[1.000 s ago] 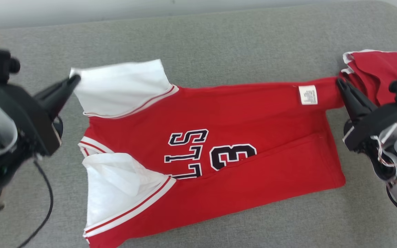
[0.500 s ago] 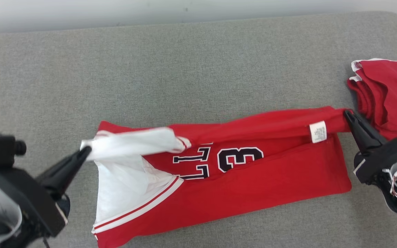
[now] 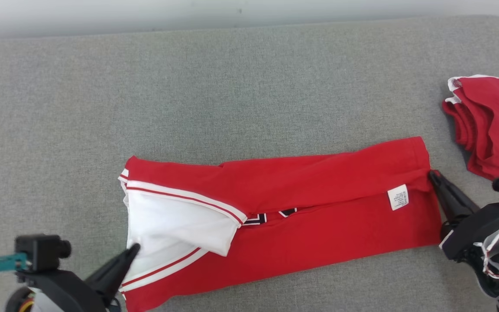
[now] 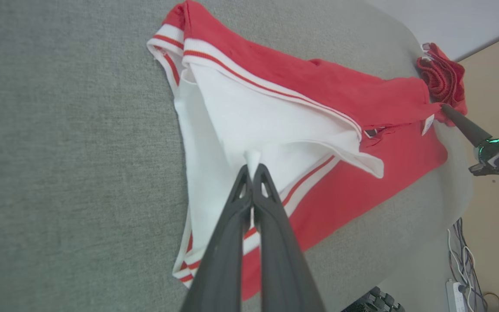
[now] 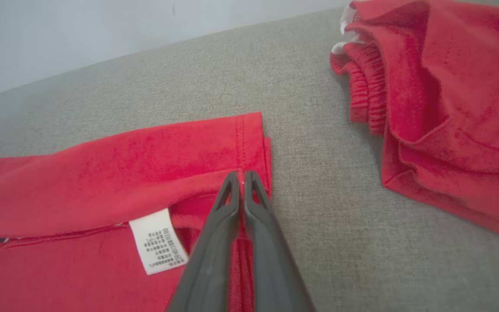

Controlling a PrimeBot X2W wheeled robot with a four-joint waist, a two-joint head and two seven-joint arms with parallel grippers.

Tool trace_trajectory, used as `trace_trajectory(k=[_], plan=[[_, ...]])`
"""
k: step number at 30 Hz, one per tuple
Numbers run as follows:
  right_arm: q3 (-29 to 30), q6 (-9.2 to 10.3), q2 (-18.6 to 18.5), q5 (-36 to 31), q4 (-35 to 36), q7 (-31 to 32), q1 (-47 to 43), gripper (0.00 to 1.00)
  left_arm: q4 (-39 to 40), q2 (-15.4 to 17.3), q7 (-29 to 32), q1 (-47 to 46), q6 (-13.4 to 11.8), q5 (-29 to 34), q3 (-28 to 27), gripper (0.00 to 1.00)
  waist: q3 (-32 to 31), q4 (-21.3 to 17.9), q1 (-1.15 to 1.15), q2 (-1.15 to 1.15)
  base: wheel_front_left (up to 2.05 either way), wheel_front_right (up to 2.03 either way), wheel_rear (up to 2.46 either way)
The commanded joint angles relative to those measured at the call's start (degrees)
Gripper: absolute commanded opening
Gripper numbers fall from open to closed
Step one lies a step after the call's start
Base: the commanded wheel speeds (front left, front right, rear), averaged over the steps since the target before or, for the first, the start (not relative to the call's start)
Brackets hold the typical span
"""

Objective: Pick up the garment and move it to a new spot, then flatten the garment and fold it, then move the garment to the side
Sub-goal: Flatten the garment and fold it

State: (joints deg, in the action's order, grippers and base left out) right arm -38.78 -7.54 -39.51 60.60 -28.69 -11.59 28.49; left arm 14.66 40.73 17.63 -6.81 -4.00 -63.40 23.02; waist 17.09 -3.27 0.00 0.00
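Pinching the red-and-white cotton jersey (image 3: 301, 216) at opposite ends, left end effector (image 4: 251, 167) and right end effector (image 5: 241, 175) sit clamped shut; uneven release could drag the fold open.

grey cushion (image 3: 249, 86) open beyond jersey (image 3: 319, 190); red pile (image 3: 492, 130) right

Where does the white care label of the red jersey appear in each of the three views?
Head view: the care label is at the right, on the jersey, just left of the right gripper.
Left wrist view: the care label is small, at the upper right, at the jersey's far end.
Right wrist view: the care label is lower left of centre, left of the right gripper.
Shared landmark: the second red garment, lying apart beyond that end of the jersey.
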Motion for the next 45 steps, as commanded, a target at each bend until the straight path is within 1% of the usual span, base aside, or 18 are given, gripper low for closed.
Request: trace_trajectory(k=[1,2,3,4,5,6,8,11,15,22,26,29,31,34,35,36,39,45], plan=[[0.01,0.13,1.11,-0.08,-0.65,0.28,-0.61,0.00,-1.39,-1.53,-0.79,0.74,0.40,0.74,1.06,0.00,-0.38,-0.02,0.00,0.00,0.00,0.00,0.00],[0.04,0.13,1.40,-0.14,-1.05,0.34,-0.73,0.16,-2.27,-2.24,-1.04,0.74,0.39,1.03,1.62,0.00,-0.62,-0.01,0.00,0.00,0.00,0.00,0.00],[0.15,0.13,1.65,-0.13,-1.44,0.43,-0.89,0.38,-3.07,-2.79,-1.29,0.76,0.13,1.50,2.14,0.02,-0.93,0.02,0.00,0.00,0.00,0.00,0.00],[0.21,0.13,1.86,-0.15,-1.70,0.54,-1.06,0.87,-3.69,-3.21,-1.57,0.84,0.16,1.95,2.59,0.28,-1.26,0.01,0.00,0.00,0.00,0.00,0.00],[0.47,0.13,1.97,-0.23,-2.08,0.22,-1.26,1.00,-4.27,-3.96,-2.21,1.02,-0.06,2.16,2.83,0.43,-1.77,-0.01,0.00,0.00,0.00,0.00,0.00],[0.81,0.13,2.01,-0.06,-2.25,-0.10,-1.51,1.00,-4.69,-4.46,-2.93,1.18,-0.45,2.46,2.90,1.00,-2.17,-0.04,0.00,0.00,0.00,0.00,0.00],[1.06,0.13,1.98,0.20,-2.23,-0.26,-1.91,1.00,-5.05,-4.97,-3.78,1.40,-0.59,2.74,2.91,1.00,-2.71,-0.07,0.00,0.00,0.00,0.00,0.00],[2.10,0.13,1.52,0.59,-1.89,-1.17,-3.53,1.00,-5.77,-6.04,-6.74,2.79,-2.38,4.57,2.59,1.00,-4.50,-0.20,0.00,0.00,0.00,0.00,0.00],[4.12,0.13,1.56,1.29,-1.12,-2.39,-6.56,1.00,-5.33,-7.91,-12.89,5.01,-5.66,8.81,2.18,1.00,-6.98,-0.26,0.00,0.00,0.00,0.00,0.00],[9.37,0.13,4.05,2.72,-0.29,-3.44,-13.49,1.00,-6.15,-11.92,-23.47,7.46,-12.18,18.97,4.29,1.00,-10.50,0.73,0.00,0.00,0.00,0.00,0.00],[12.30,0.13,5.41,3.40,0.21,-3.51,-16.61,1.00,-8.34,-14.15,-28.38,8.62,-14.18,21.64,4.47,1.00,-11.69,1.75,0.00,0.00,0.00,0.00,0.00],[14.35,0.13,6.32,4.26,0.46,-3.54,-18.14,1.00,-10.39,-14.67,-31.01,9.30,-14.68,24.97,5.04,1.00,-12.30,2.88,0.00,0.00,0.00,0.00,0.00],[15.57,0.13,6.88,4.91,0.60,-3.54,-18.96,1.00,-11.60,-15.76,-32.01,9.69,-15.15,26.90,4.99,1.00,-12.63,3.69,0.00,0.00,0.00,0.00,0.00],[17.00,0.13,7.41,6.43,0.41,-3.55,-19.71,1.00,-13.23,-15.87,-32.71,9.80,-15.85,31.74,5.75,1.00,-12.91,5.04,0.00,0.00,0.00,0.00,0.00],[17.74,0.13,7.88,7.88,0.00,-3.39,-19.80,1.00,-13.69,-16.52,-32.81,9.87,-15.99,34.95,6.64,1.00,-12.95,6.02,0.00,0.00,0.00,0.00,0.00],[17.94,0.13,8.13,8.69,-0.29,-2.97,-19.77,1.00,-13.91,-16.88,-32.86,10.01,-15.98,35.91,7.03,1.00,-12.97,6.48,0.00,0.00,0.00,0.00,0.00],[18.60,0.13,8.46,11.23,-1.31,-1.49,-18.80,1.00,-14.03,-18.30,-32.91,10.13,-15.55,38.41,7.42,1.00,-12.78,7.83,0.00,0.00,0.00,0.00,0.00],[19.90,0.13,8.76,15.72,-5.09,1.50,-16.34,1.00,-14.85,-20.27,-32.88,9.54,-13.55,40.88,7.86,1.00,-11.98,10.21,0.00,0.00,0.00,0.00,0.00]])
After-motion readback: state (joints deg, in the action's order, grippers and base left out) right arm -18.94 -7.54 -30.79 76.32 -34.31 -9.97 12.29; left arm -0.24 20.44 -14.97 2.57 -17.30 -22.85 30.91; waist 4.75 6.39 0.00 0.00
